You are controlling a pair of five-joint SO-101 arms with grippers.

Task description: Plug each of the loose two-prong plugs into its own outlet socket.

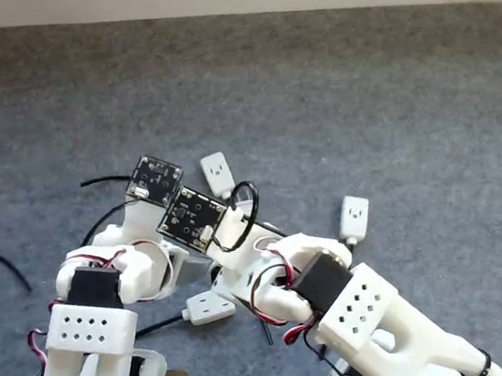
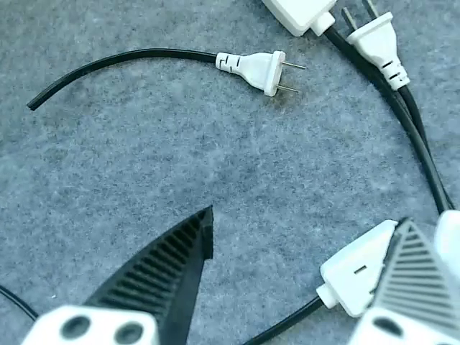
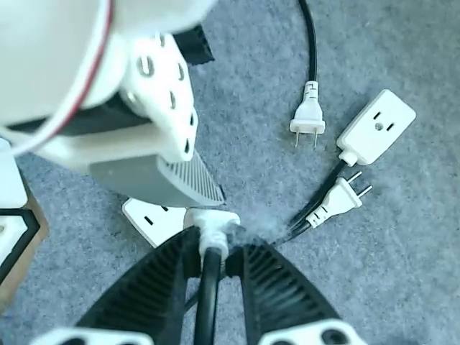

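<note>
Pinching white two-prong plug (image 3: 212, 223) by its black-cord end, right gripper (image 3: 214, 248) holds it above white outlet socket (image 3: 147, 218); prongs hidden. Left gripper (image 2: 309, 219) spread, one finger above same socket, not touching it. Second white plug (image 2: 262, 70) loose on grey carpet (image 2: 215, 165).

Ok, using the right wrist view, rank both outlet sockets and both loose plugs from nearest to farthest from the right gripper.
1. Near outlet socket, below the right gripper.
2. Prongs-away plug, partway out.
3. Prongs-toward plug and far outlet socket, both farthest out; too close to call.
</note>
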